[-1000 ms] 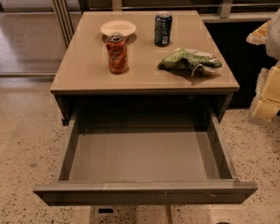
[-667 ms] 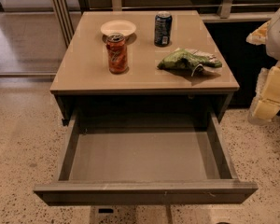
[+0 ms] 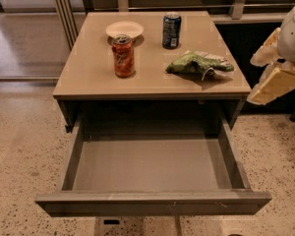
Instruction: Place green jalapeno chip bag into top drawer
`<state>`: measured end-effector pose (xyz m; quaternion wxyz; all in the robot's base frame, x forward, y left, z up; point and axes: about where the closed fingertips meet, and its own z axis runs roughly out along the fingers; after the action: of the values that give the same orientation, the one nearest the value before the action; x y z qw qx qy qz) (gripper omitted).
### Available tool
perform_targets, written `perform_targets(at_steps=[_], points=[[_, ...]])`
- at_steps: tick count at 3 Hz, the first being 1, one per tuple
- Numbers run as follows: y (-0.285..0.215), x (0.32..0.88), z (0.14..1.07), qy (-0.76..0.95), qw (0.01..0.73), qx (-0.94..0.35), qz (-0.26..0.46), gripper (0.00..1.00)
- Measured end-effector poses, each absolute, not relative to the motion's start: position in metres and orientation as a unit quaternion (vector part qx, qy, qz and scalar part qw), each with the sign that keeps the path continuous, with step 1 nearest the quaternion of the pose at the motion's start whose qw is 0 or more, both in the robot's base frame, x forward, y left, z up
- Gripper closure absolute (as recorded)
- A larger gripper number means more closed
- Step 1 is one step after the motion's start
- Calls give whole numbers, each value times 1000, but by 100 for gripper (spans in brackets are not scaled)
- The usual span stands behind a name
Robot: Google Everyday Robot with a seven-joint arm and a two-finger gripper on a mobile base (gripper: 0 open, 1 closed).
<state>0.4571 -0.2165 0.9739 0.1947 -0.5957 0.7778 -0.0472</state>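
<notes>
The green jalapeno chip bag (image 3: 198, 64) lies crinkled on the right part of the tan table (image 3: 88, 77), near its front edge. The top drawer (image 3: 152, 203) is pulled wide open below the table top, and its smooth grey inside holds nothing. My gripper (image 3: 276, 80) is at the right edge of the view, off the table's right side and level with the bag. It is apart from the bag and holds nothing that I can see.
An orange-red can (image 3: 123, 56) stands upright left of centre on the table. A dark blue can (image 3: 171, 30) and a small white bowl (image 3: 124, 29) stand at the back. A speckled floor surrounds the table, with a rail and wall behind it.
</notes>
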Motion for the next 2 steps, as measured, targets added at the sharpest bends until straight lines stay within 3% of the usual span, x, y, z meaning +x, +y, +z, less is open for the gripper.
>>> perform_targets(at_steps=[2], points=[[-222,579,953,758,322,-562,-77,91]])
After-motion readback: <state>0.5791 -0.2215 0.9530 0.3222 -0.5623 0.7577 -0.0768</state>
